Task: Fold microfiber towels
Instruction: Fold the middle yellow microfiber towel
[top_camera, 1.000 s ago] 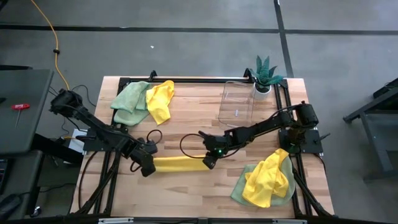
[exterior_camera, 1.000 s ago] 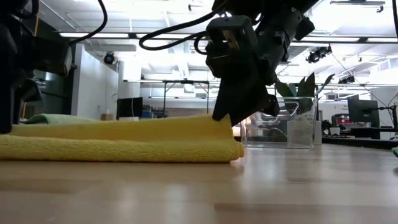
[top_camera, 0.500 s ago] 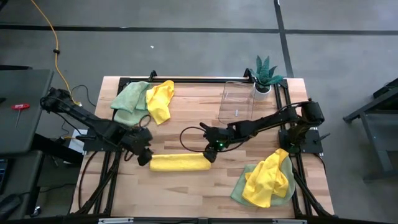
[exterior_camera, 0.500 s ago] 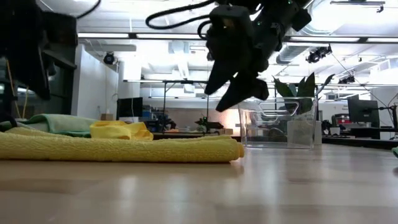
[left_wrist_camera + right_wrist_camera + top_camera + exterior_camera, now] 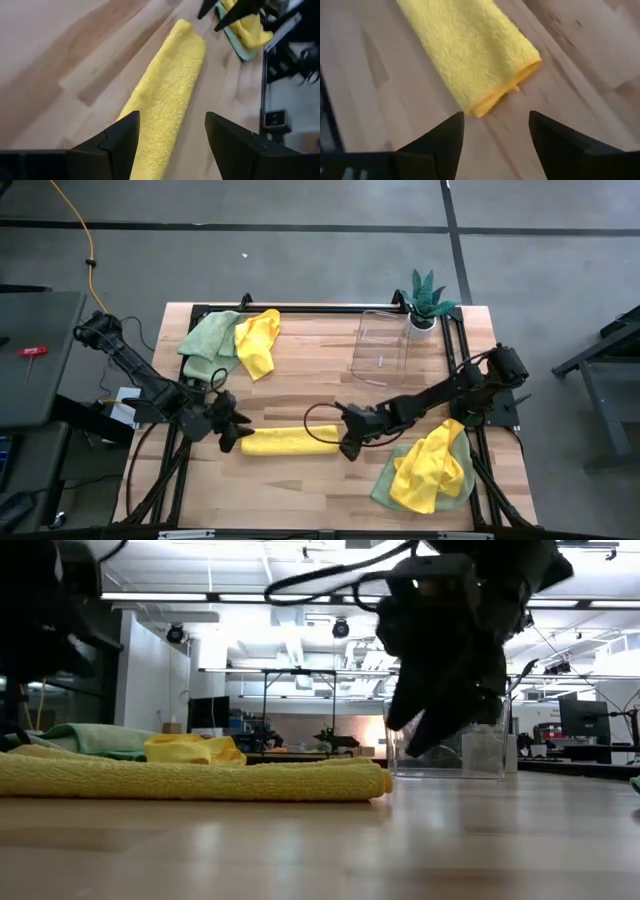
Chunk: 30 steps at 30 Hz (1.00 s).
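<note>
Folded yellow towel (image 5: pixel 289 442), long strip lying across the table (image 5: pixel 300 390) near the front edge.

Flanked endwise by left gripper (image 5: pixel 233 436) and right gripper (image 5: pixel 349 444), both spread, holding nothing. Behind: clear bin (image 5: pixel 380 346), potted plant (image 5: pixel 427 300), green-and-yellow towel heaps (image 5: pixel 230 340) (image 5: pixel 428 470). No legible writing.

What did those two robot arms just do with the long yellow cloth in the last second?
Both hands let go of the folded yellow towel and backed off its ends: the left hand upward, the right hand toward the right, each open now. The towel lies flat as a narrow strip. The towel piles at the back left and front right stayed put.
</note>
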### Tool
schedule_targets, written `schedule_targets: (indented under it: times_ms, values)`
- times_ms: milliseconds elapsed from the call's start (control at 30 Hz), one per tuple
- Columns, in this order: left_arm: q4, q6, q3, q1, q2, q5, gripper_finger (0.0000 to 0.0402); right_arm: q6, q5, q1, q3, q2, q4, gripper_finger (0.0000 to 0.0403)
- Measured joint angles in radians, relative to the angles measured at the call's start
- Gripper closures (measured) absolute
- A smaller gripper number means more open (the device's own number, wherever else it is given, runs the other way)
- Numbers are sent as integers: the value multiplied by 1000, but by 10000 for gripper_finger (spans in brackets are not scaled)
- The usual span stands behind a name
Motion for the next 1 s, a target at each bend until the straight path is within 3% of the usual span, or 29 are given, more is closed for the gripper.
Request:
schedule_targets:
  times_ms: [167,267,633,767,900,1000]
  values:
    - [-5,-361,-55,-10,-1,53,187,202,-4,5,-50,0,116,187]
    - [-14,-483,-64,-15,2,109,194,282,-4,3,-52,0,106,187]
    - [-85,-659,-64,-68,36,196,253,356,2,0,-52,0,84,187]
    - [-92,-661,-64,-77,65,233,303,356,2,-3,-52,0,84,187]
    - [-103,-660,-64,-82,107,259,380,358,5,-3,-52,0,83,187]
    - [-108,-659,-64,-81,153,276,391,382,5,-3,-52,0,81,187]
